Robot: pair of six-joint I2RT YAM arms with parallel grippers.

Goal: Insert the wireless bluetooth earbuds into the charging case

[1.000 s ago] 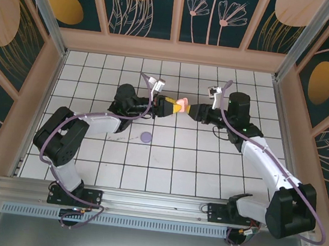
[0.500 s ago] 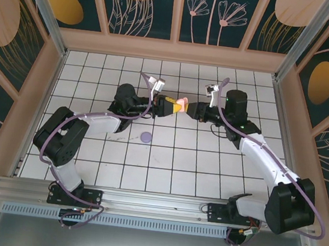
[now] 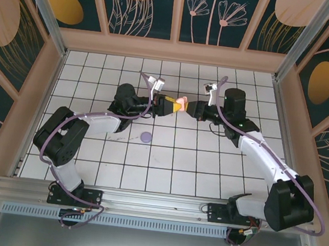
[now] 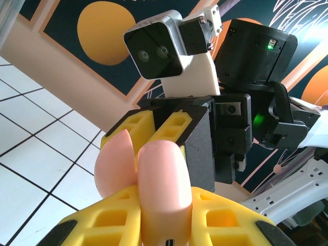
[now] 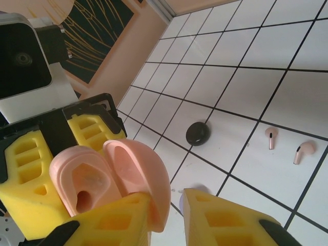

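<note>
From above, both arms reach in from the lower corners of the frame and bend inward, so that their wrists meet nose to nose over the white tiled floor (image 3: 166, 159) a little above the middle. The left gripper (image 3: 170, 105) points right and is clamped on the pink case (image 3: 182, 103). The right gripper (image 3: 192, 109) points left and meets the case from the other side. A lilac case (image 3: 146, 137) lies flat on a tile below and to the left of them.

In the left wrist view, the left gripper's yellow fingers at the bottom edge pinch the case. Its two halves stand up as rounded pink domes side by side. The right gripper's yellow and black fingers sit just behind them. A green light glows on the right arm at upper right.

In the right wrist view, the case gapes open at lower left with its hollow base facing the lens and the lid swung out to the right. The lid's edge hangs between the right gripper's fingers, which stand narrowly apart. One finger is against the lid and the other is clear of it. Two pink earbuds (image 5: 271, 137) lie on a tile at the right edge, well apart from the case. One has its long axis near upright in the frame. The other slants from lower left to upper right. A black case (image 5: 197, 133) lies near the centre.
</note>
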